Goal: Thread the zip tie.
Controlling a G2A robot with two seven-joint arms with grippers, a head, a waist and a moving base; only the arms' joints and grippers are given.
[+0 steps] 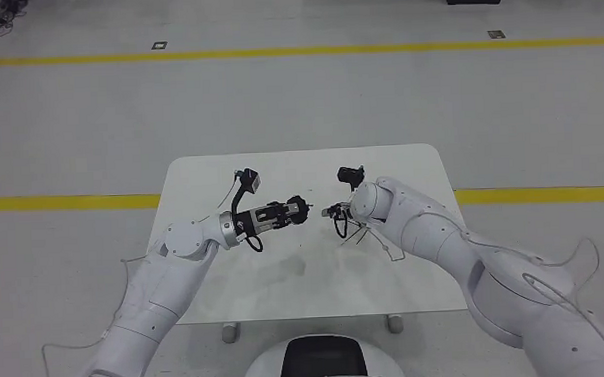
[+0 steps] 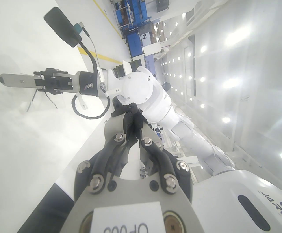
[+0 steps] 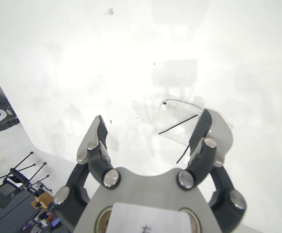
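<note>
Right wrist view showed the right gripper (image 3: 153,115) spread wide, a black zip tie (image 3: 176,126) just beside one finger. The left gripper (image 2: 129,113) pinched a dark bundle (image 2: 130,124). Likely the pick-up step; the next move called for closing squarely on the tie.

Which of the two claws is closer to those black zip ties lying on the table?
Right. The right gripper hangs open just above the black zip ties; the left gripper is farther off, facing it, shut on a black bundle.

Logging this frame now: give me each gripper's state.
Left gripper: shut on a black item, kind unclear.
Right gripper: open, holding nothing.
</note>
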